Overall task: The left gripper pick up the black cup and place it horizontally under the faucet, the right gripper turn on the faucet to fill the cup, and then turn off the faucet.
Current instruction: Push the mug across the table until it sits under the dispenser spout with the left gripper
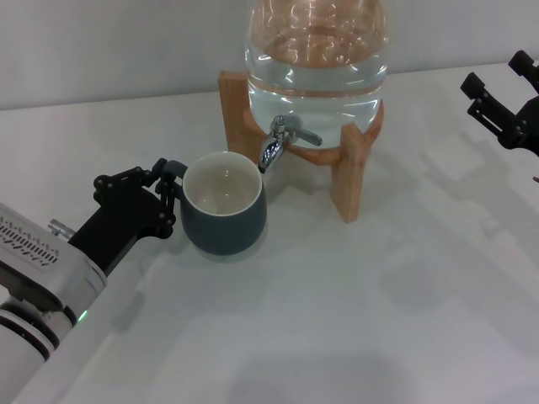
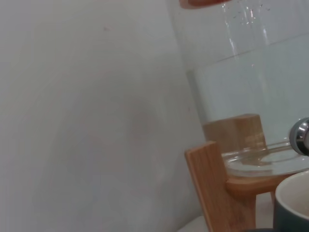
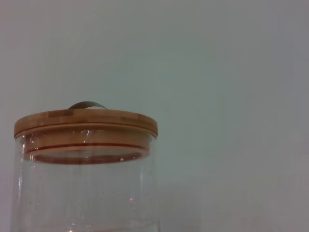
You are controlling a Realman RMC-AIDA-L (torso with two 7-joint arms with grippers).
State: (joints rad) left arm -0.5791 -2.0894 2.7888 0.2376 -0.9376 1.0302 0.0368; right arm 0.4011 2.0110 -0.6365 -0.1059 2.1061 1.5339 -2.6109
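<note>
The black cup [image 1: 223, 215] stands upright on the white table, cream inside empty, its back right rim just under the faucet [image 1: 282, 139]. The faucet's chrome spout points down and its thin lever sticks out to the right. My left gripper [image 1: 171, 195] is at the cup's left side, closed around the handle, which it partly hides. The left wrist view shows the cup's rim [image 2: 294, 203] and a bit of the faucet [image 2: 302, 136]. My right gripper [image 1: 497, 77] hangs open and empty at the far right, well away from the faucet.
The glass water jar [image 1: 316, 50] sits in a wooden stand [image 1: 349, 172] behind the cup; the stand [image 2: 217, 193] also shows in the left wrist view. The right wrist view shows the jar's wooden lid [image 3: 87, 123]. A white wall is behind.
</note>
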